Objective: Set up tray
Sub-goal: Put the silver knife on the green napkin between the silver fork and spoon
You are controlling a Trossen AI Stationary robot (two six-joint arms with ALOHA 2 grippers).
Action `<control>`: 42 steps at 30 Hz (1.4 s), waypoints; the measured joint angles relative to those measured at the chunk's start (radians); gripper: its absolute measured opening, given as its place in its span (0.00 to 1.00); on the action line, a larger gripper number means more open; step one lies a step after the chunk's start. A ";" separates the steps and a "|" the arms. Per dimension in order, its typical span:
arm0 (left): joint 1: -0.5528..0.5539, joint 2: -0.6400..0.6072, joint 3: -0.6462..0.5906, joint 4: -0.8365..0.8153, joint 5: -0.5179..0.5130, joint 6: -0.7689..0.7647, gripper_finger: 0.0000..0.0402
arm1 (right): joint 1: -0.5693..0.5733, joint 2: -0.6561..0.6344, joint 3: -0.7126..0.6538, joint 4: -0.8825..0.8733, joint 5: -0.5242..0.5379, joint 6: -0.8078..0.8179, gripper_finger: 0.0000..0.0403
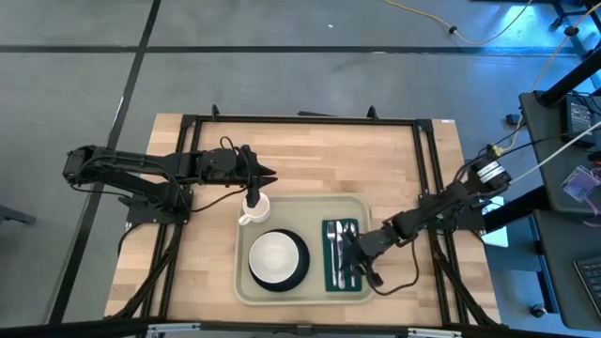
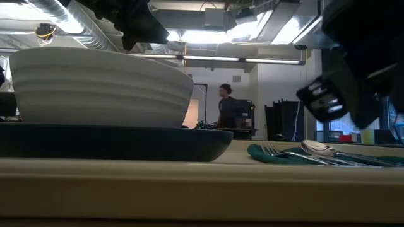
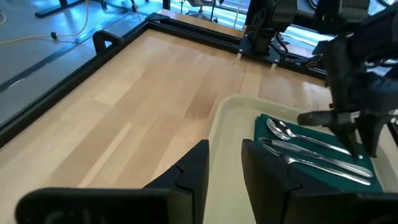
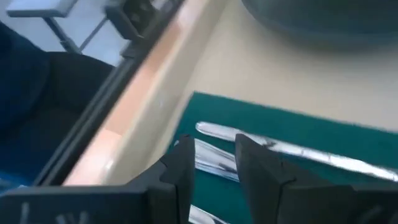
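The tray (image 1: 302,291) is sitting on the counter (image 1: 300,160), carrying plate, bowl and napkin with cutlery. The right jaws (image 1: 349,252) are hovering narrowly parted over the cutlery (image 1: 341,246), seemingly empty; the left jaws (image 1: 267,175), slightly open, are gripping nothing.

**No legible writing in any view**

Nothing can be read here: no words, labels, brand marks, numbers or signs. The tray (image 1: 305,293), the dark green napkin (image 1: 342,254) and the cutlery (image 3: 314,151) on it bear no print that shows. The wooden desk (image 1: 310,160) is unmarked. In the low view, the room behind offers no sign clear enough to make out.
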 joint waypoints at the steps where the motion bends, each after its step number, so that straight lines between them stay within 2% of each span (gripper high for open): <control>1: 0.000 0.000 0.000 0.000 0.000 0.000 0.22 | -0.004 0.013 0.000 0.006 0.000 0.011 0.29; 11: 0.000 0.000 0.000 0.000 0.001 0.002 0.22 | -0.013 0.076 0.000 0.022 -0.027 0.040 0.29; 42: 0.000 0.000 0.000 -0.001 0.003 0.004 0.22 | -0.013 0.076 0.000 -0.021 -0.088 0.045 0.29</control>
